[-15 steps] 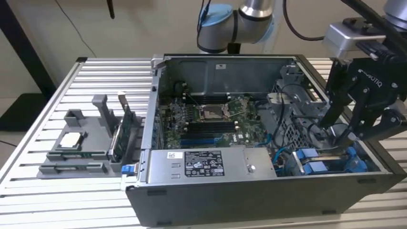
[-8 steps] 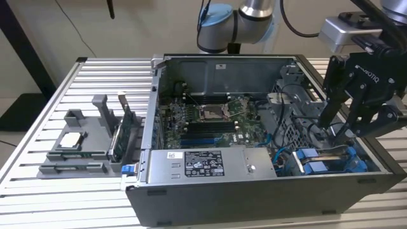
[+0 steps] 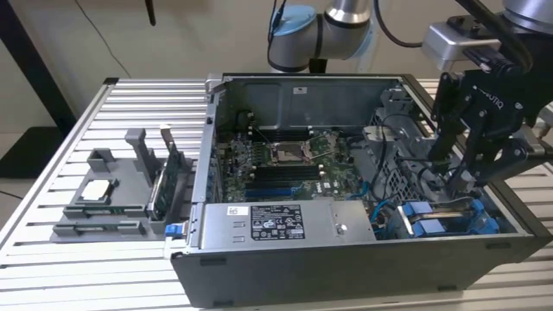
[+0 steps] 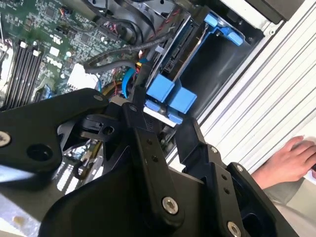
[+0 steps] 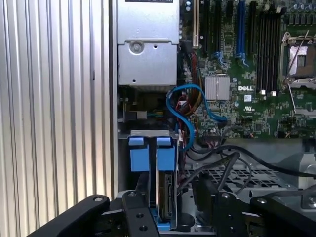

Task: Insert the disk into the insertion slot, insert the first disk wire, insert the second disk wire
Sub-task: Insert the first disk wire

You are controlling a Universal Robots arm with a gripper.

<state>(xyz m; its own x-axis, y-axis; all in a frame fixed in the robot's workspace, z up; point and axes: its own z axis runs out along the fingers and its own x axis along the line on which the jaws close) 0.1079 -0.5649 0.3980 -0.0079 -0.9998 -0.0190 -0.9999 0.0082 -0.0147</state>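
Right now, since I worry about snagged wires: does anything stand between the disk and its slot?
Nothing visible does. In the first wrist view the disk in its blue carrier sits on edge in the bay, at the end effector. The blue cable and black wires lie beside it, toward the motherboard, not across its path.

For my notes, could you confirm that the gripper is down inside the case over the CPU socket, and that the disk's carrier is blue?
Not quite: the exterior view shows the gripper above the case, over the disk, toward the exterior view's right. It is not over the CPU socket, which lies apart, nearer the middle. The disk's carrier is indeed blue.
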